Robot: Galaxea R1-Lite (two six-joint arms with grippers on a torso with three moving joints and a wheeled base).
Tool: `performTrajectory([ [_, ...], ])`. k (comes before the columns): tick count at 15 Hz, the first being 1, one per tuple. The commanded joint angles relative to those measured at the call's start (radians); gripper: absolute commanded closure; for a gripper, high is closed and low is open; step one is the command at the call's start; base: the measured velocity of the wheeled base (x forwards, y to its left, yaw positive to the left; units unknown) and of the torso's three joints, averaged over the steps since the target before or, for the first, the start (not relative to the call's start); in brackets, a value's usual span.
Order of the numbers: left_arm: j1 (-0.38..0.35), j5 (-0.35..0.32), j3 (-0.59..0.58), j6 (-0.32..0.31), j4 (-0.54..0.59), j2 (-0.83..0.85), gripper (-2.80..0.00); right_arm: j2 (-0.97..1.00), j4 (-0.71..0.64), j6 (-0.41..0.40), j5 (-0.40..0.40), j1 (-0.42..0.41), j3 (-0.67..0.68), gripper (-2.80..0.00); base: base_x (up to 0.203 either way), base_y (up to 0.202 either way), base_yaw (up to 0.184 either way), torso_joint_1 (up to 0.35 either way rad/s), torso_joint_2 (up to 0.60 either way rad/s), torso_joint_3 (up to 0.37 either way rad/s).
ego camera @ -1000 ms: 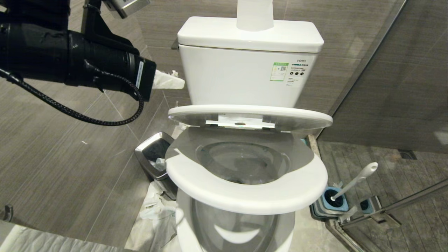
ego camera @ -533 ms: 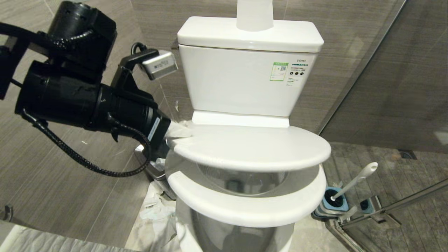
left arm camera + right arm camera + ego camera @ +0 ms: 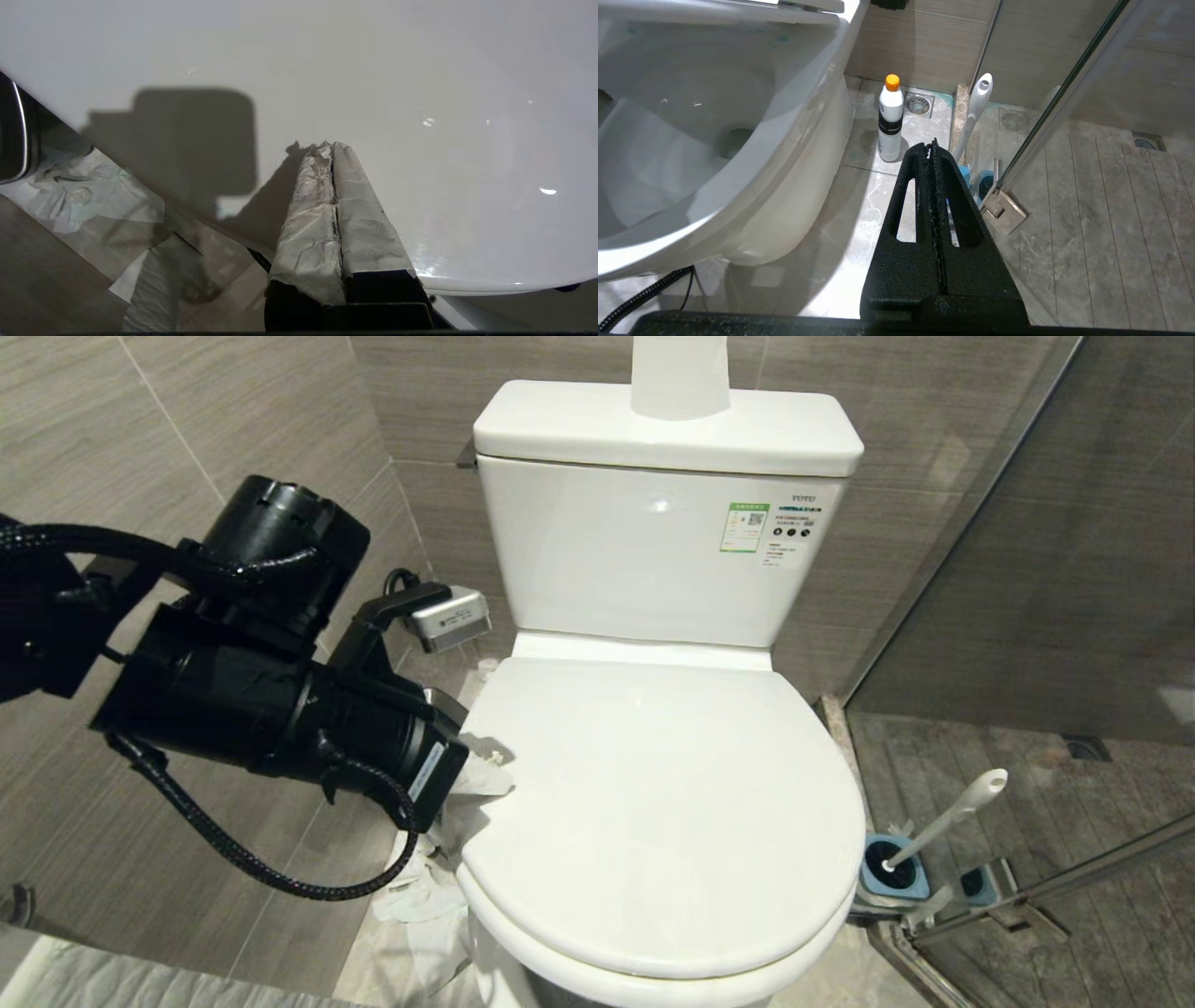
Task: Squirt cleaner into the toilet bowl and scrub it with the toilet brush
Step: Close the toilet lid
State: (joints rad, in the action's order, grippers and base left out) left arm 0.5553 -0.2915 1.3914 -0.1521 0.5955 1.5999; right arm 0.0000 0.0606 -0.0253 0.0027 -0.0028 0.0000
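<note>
The white toilet bowl (image 3: 523,980) has its lid (image 3: 653,803) flat down over the seat, so the basin is hidden in the head view. My left gripper (image 3: 485,770) is shut, and its white-wrapped fingertips (image 3: 331,145) rest on the lid's left edge, holding nothing. The right gripper (image 3: 931,142) is shut and empty, low beside the bowl's outer wall (image 3: 738,154). Beyond it on the floor stands the cleaner (image 3: 890,121), a pale bottle with an orange cap. The toilet brush (image 3: 948,821) leans in its blue holder (image 3: 892,873) right of the toilet; its handle (image 3: 976,107) also shows.
The tank (image 3: 653,541) carries a white object (image 3: 680,373) on top. Crumpled paper (image 3: 411,896) lies on the floor left of the bowl, by a chrome-rimmed bin (image 3: 11,135). A glass shower door (image 3: 1027,868) with a metal hinge (image 3: 1004,212) closes off the right.
The lid has come down from half raised to flat on the seat, covering the basin. My left arm has dropped with it, from high at the left to the lid's left edge.
</note>
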Motion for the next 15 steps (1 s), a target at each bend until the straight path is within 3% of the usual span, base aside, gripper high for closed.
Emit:
performTrajectory([
  [1, -0.003, 0.001, -0.013, 0.013, 0.004, 0.010, 0.00, 0.002, 0.001, -0.001, 0.000, 0.000, 0.025, 0.00, 0.000, 0.000, 0.000, 0.000, 0.00, 0.000],
  [5, -0.003, 0.010, -0.055, 0.102, -0.008, 0.029, 0.00, 0.000, 0.001, -0.001, 0.000, 0.000, 0.025, 0.00, 0.000, 0.000, 0.000, 0.000, 0.00, 0.000],
  [8, 0.000, 0.054, -0.114, 0.181, -0.140, 0.057, 0.00, 0.002, 0.001, -0.001, 0.000, 0.001, 0.025, 0.00, 0.000, 0.000, 0.000, 0.000, 0.00, 0.000],
  [12, 0.000, 0.105, -0.218, 0.190, -0.376, 0.091, 0.00, 0.002, 0.001, 0.000, 0.000, 0.000, 0.025, 0.00, 0.000, 0.000, 0.000, 0.000, 0.00, 0.000],
  [15, 0.000, 0.133, -0.288, 0.190, -0.485, 0.104, 0.00, 0.002, 0.001, -0.001, 0.000, 0.000, 0.025, 0.00, 0.000, 0.000, 0.000, 0.000, 0.00, 0.000],
])
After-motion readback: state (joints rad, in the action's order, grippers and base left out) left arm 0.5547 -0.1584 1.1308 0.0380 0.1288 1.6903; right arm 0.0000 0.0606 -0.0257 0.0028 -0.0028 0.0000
